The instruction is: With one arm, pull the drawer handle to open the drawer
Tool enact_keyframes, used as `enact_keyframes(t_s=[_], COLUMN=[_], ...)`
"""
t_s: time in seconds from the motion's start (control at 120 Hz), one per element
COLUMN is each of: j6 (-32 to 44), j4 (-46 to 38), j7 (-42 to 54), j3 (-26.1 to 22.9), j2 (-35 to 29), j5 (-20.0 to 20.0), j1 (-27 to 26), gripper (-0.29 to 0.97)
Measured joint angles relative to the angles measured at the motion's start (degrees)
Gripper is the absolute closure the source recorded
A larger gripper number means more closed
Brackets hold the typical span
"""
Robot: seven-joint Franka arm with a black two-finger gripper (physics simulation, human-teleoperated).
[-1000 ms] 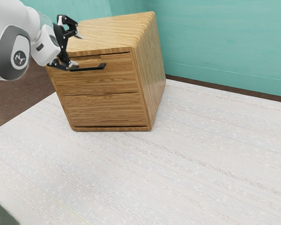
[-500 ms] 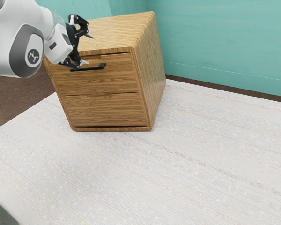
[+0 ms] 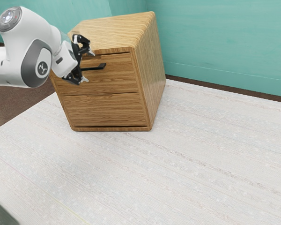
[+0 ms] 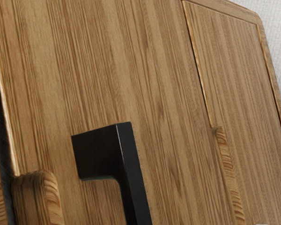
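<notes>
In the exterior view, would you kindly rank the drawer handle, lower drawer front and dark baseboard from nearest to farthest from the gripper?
1. Drawer handle: right at the open gripper.
2. Lower drawer front: below the handle, on the cabinet.
3. Dark baseboard: far at the exterior view's right, under the wall.

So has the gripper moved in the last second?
Yes: against the cabinet, the gripper shifted toward the exterior view's right and down, level with the drawer handle.
</notes>
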Motion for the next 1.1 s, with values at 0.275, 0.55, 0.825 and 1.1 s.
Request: enact_keyframes(t_s=[0.275, 0.55, 0.825, 1.1], j6=[0.07, -0.21, -0.38, -0.48], j4=[-1.98, -2.16, -3.39, -3.89], j7=[0.40, 0.12, -0.05, -0.13], j3=[-0.19, 1.06, 2.70, 4.32], j2=[-0.38, -0.97, -1.01, -1.07], j5=[-1.21, -0.14, -0.02, 0.00], j1=[0.01, -1.42, -2.70, -2.89], gripper=[-0.01, 0.12, 0.12, 0.12])
